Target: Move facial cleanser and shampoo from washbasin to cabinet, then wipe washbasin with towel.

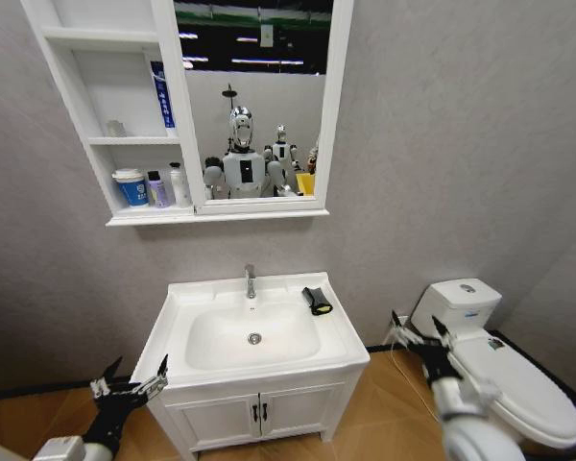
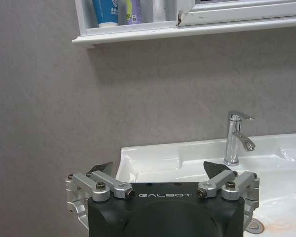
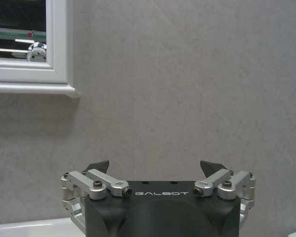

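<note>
The white washbasin (image 1: 178, 312) (image 2: 153, 153) carries its chrome tap (image 1: 250, 280) (image 2: 235, 138) and the folded black towel (image 1: 317, 300) at its back right corner. In the cabinet (image 1: 77, 86) (image 2: 138, 32), a blue tube (image 1: 161, 96) stands in the middle niche. A purple bottle (image 1: 157, 189) and a white bottle (image 1: 180, 184) stand in the bottom one. I cannot tell which of these are the facial cleanser and the shampoo. My left gripper (image 1: 130, 376) (image 2: 160, 170) hangs open, low by the basin's front left corner. My right gripper (image 1: 420, 331) (image 3: 155, 168) is open and empty to the right of the basin.
A blue-and-white cup (image 1: 131, 186) (image 2: 104, 10) stands left of the bottles. The mirror (image 1: 254, 96) joins the cabinet's right side. A white toilet (image 1: 504, 375) stands close to my right arm. The two-door vanity (image 1: 259, 413) sits under the basin, against the grey wall.
</note>
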Motion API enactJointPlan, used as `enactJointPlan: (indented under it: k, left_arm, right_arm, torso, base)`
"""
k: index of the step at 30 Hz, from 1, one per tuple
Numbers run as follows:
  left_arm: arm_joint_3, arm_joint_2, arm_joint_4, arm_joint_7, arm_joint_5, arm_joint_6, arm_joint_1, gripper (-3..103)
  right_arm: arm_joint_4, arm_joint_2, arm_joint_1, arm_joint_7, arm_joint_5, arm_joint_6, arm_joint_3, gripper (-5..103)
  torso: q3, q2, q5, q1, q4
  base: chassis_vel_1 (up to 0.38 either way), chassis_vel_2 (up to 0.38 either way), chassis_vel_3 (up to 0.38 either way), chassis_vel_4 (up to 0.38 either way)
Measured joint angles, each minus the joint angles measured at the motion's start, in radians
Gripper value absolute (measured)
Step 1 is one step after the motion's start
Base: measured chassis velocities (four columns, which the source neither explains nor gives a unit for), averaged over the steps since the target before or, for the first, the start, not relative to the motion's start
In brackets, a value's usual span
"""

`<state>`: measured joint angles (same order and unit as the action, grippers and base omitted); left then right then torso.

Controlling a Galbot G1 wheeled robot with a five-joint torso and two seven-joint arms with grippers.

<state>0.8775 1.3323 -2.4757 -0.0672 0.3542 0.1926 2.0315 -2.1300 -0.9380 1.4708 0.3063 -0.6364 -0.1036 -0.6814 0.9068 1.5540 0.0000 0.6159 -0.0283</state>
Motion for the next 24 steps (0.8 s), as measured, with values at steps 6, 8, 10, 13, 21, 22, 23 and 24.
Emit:
enactJointPlan:
  k: [6,8,10,13,21,22,23,24]
  left_arm:
    - [0.000,-0.001,0.001,-0.001,0.002,0.001,0.000,100]
    - [0.000,-0.001,0.001,-0.001,0.002,0.001,0.000,100]
    - [0.000,-0.002,0.001,-0.001,0.002,0.001,0.001,100]
    - [0.000,-0.002,0.001,-0.001,0.002,0.001,0.001,100]
    - [0.000,-0.002,0.002,-0.002,0.003,0.002,0.001,100]
    - [0.000,-0.002,0.002,-0.002,0.003,0.002,0.001,100]
    - [0.000,-0.002,0.002,-0.002,0.003,0.002,0.001,100]
    - [0.000,-0.002,0.002,-0.002,0.003,0.002,0.001,100]
  right_arm:
    - [0.188,0.053,-0.193,-0.052,-0.147,-0.048,0.128,100]
    - [0.227,0.054,-0.264,-0.055,-0.167,-0.055,0.176,100]
    - [0.280,0.049,-0.372,-0.057,-0.187,-0.066,0.257,100]
    - [0.384,0.021,-0.526,-0.052,-0.211,-0.087,0.406,100]
    - [0.702,-0.081,-0.832,-0.054,-0.242,-0.185,0.661,100]
    - [0.761,-0.109,-0.872,-0.076,-0.242,-0.201,0.691,100]
    - [0.789,-0.123,-0.889,-0.088,-0.241,-0.207,0.704,100]
    - [0.836,-0.147,-0.910,-0.103,-0.240,-0.218,0.722,100]
  torso:
    - [0.000,0.000,0.0005,-0.001,-0.0012]
    - [0.000,0.000,0.0007,-0.001,-0.0009]
    - [0.000,0.000,-0.0007,0.000,-0.0004]
    - [0.000,0.000,0.0003,0.000,-0.0001]
    - [0.000,0.000,-0.0003,0.000,-0.0002]
    - [0.000,0.000,0.0000,0.000,-0.0004]
    - [0.000,0.000,-0.0004,0.000,-0.0004]
    - [0.000,0.000,-0.0005,0.000,-0.0003]
  base:
    - [0.000,0.000,0.000,0.000]
    - [0.000,0.000,0.000,0.000]
    - [0.000,0.000,0.000,0.000]
    - [0.000,0.000,0.000,0.000]
    - [0.000,0.000,0.000,0.000]
    - [0.000,0.000,0.000,0.000]
    - [0.000,0.000,0.000,0.000]
    - [0.000,0.000,0.000,0.000]
